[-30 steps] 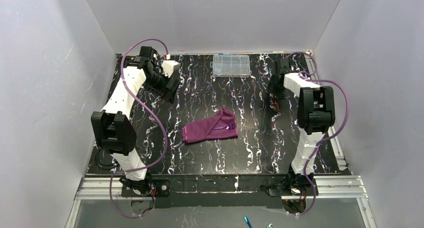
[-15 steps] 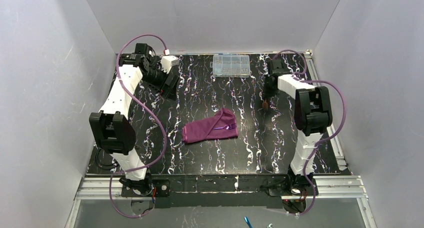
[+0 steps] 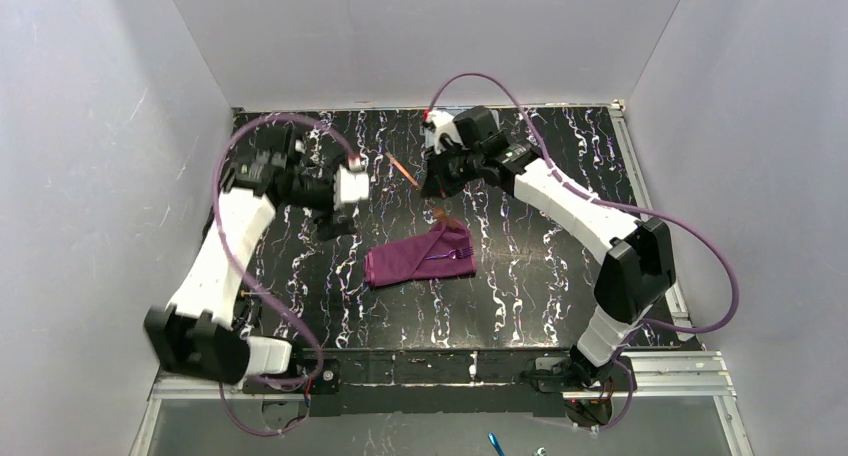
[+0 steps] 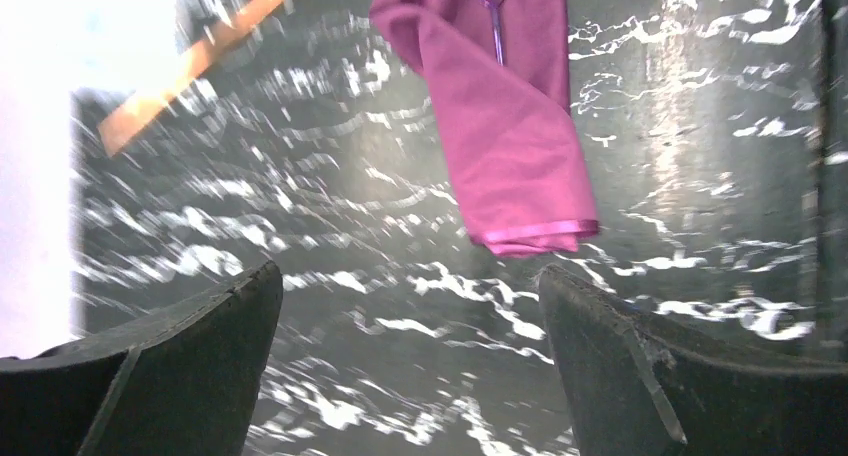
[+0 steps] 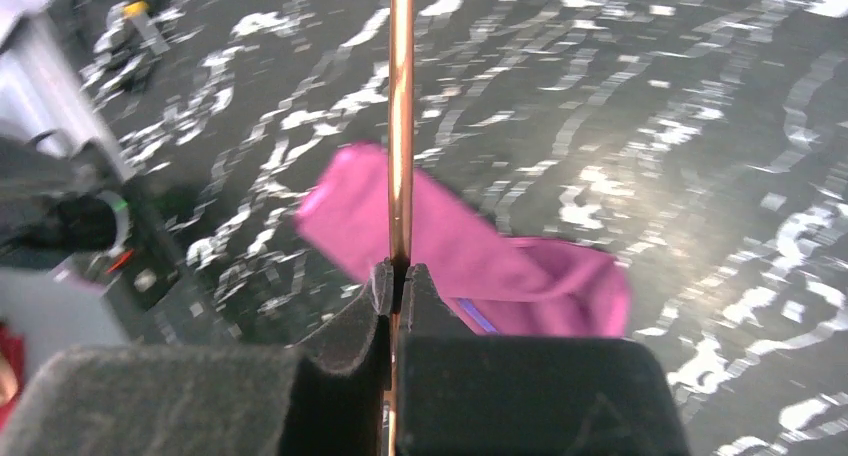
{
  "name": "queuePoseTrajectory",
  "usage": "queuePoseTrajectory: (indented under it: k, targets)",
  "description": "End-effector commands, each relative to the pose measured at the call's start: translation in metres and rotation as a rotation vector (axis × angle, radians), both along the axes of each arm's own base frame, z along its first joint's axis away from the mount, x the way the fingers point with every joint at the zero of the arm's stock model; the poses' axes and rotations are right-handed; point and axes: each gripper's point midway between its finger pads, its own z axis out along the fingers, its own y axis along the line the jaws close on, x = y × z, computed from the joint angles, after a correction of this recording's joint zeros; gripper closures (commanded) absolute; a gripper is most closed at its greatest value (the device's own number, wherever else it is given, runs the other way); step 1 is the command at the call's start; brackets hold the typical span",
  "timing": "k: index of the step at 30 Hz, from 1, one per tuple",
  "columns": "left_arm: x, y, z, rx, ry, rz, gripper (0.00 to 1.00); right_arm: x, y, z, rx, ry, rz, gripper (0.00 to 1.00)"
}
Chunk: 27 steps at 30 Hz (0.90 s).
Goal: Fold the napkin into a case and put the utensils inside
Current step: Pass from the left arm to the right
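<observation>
The plum-purple napkin lies folded into a narrow case on the black marbled table. The purple utensil, a fork, sticks out of its right end. In the left wrist view the case and fork lie ahead of my open left gripper. From above, the left gripper hovers left of the case. Behind the case, my right gripper is shut on the copper-brown utensil. The right wrist view shows that stick pinched between the fingertips, above the napkin.
White walls enclose the table on three sides. The right arm stretches diagonally across the back of the table. The left arm shows at the left of the right wrist view. A metal rail runs along the near edge.
My right gripper shut on the copper utensil at the right back and swung it left to behind the case. The left arm moved forward and right, towards the case.
</observation>
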Motion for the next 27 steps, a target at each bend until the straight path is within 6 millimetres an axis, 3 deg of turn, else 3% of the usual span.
queuePoseTrajectory:
  k: [1,5,10,18,21,23,25,27]
  targets:
    - [0.001,-0.026,0.029,0.003,-0.601,-0.276,0.02,-0.05,0.027,0.031,0.091,0.044,0.165,0.99]
    - [0.016,-0.031,0.036,0.05,-0.89,-0.31,0.02,-0.068,0.042,0.043,0.134,0.09,0.228,0.99]
    - [0.016,-0.027,0.033,0.09,-0.938,-0.322,0.08,-0.084,0.055,0.048,0.157,0.127,0.293,0.99]
    - [0.021,-0.028,0.029,0.14,-0.975,-0.361,0.46,-0.105,0.071,0.039,0.132,0.178,0.358,0.99]
    - [0.022,-0.028,0.03,0.151,-0.982,-0.368,0.72,-0.105,0.075,0.042,0.139,0.177,0.359,0.99]
    - [0.022,-0.027,0.027,0.163,-0.988,-0.377,1.0,-0.104,0.078,0.046,0.15,0.172,0.357,0.99]
    - [0.023,-0.026,0.027,0.176,-0.995,-0.378,1.0,-0.102,0.08,0.047,0.154,0.177,0.344,0.99]
    - [0.028,-0.024,0.028,0.191,-1.011,-0.36,1.0,-0.098,0.081,0.046,0.151,0.185,0.315,0.76]
